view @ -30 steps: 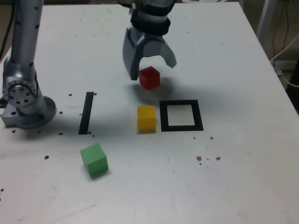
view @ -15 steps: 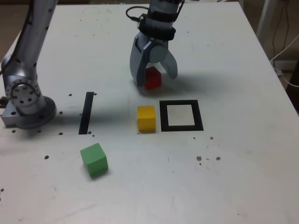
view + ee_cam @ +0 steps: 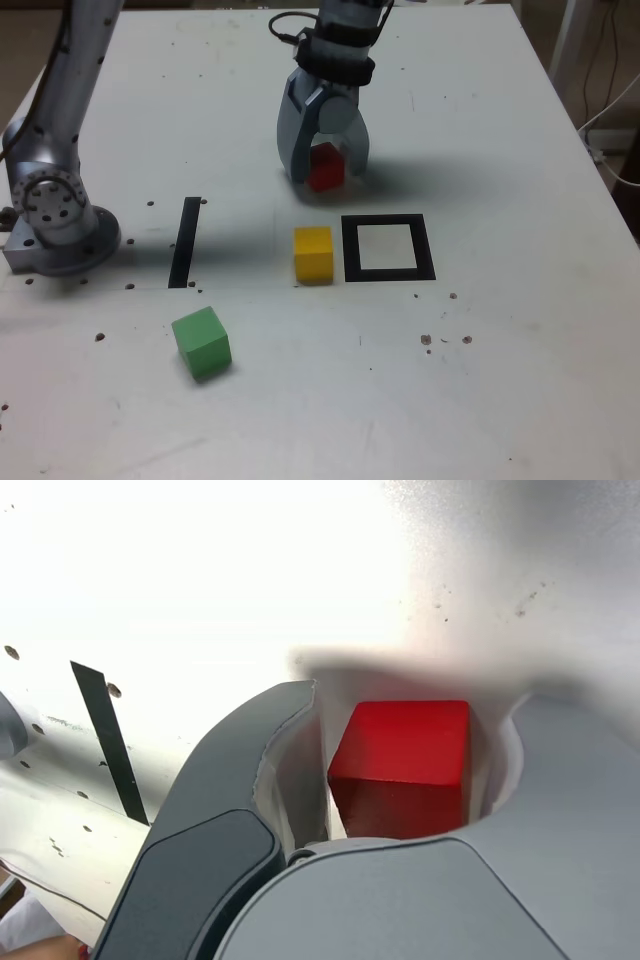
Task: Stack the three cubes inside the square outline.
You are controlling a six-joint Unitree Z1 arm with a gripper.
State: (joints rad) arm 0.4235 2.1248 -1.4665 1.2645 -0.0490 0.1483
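The red cube rests on the white table behind the square outline. My gripper stands over it, one jaw on each side. In the wrist view the red cube sits in the space between the two grey fingers, and the gripper is closing on it. The yellow cube sits just off the outline's edge, on the exterior view's left. The green cube lies nearer the front, further to the exterior view's left. The outline's white centre holds nothing.
A single straight black strip lies on the exterior view's left of the yellow cube, also seen as the strip in the wrist view. The arm's round base stands at the table's left edge. Small dark specks dot the tabletop.
The gripper came down from above the red cube until its jaws straddled it, then the jaws drew in from wide open towards the cube's sides.
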